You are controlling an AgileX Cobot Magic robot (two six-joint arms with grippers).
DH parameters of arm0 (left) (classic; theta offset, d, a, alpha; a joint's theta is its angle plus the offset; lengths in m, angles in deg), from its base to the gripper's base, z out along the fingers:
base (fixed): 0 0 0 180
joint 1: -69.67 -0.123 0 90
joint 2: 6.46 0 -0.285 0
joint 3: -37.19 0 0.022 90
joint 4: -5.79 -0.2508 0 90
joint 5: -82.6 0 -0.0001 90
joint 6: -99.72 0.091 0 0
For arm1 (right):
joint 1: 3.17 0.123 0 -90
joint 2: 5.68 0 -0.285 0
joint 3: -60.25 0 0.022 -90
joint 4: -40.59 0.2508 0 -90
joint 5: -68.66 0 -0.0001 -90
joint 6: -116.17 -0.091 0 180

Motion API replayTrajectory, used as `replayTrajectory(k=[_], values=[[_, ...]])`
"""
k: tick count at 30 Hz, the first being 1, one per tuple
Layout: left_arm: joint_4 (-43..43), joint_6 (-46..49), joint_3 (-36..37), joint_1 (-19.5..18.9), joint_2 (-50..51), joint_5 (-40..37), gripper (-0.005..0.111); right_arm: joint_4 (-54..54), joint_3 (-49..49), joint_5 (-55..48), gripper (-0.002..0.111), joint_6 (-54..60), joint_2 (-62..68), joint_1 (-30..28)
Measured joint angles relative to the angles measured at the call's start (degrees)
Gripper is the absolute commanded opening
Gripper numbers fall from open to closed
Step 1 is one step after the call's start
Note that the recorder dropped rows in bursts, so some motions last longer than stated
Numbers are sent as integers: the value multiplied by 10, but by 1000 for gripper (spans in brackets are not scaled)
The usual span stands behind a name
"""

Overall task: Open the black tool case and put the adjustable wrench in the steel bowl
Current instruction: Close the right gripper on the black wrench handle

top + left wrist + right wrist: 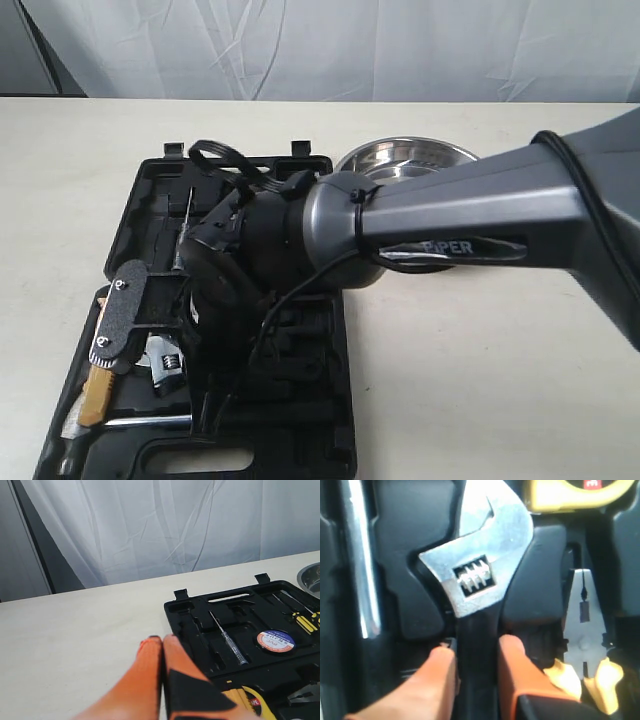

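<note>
The black tool case [150, 200] lies open on the table, its lid flat toward the back. Inside it the adjustable wrench [480, 570] rests in its slot, silver head [165, 365] showing beside my right arm [450, 220], which reaches across over the case. My right gripper [476, 652] has one orange finger [437, 665] on each side of the wrench's black handle, touching it. The steel bowl [405, 155] stands behind the case's right corner, partly hidden by the arm. My left gripper [162, 641] is shut on nothing, hovering in front of the case [200, 615].
The case also holds yellow-handled pliers [582, 630], a yellow tape measure [570, 490], a chrome shaft [362, 570], a thin tester screwdriver [227, 637], a roll of tape [275, 641] and yellow screwdrivers [305, 622]. A white curtain hangs behind the table.
</note>
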State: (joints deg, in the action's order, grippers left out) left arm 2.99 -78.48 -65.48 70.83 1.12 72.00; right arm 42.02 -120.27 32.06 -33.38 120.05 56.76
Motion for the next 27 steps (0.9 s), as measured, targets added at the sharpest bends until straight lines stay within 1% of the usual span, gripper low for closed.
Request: replayTrajectory(k=[12, 20, 27], values=[[0, 0, 0, 0, 0, 0, 0, 0, 3, 16, -1, -2, -11, -1], [0, 0, 0, 0, 0, 0, 0, 1, 1, 36, -1, -6, -65, -3], [0, 0, 0, 0, 0, 0, 0, -10, 0, 31, -1, -19, -67, -3]])
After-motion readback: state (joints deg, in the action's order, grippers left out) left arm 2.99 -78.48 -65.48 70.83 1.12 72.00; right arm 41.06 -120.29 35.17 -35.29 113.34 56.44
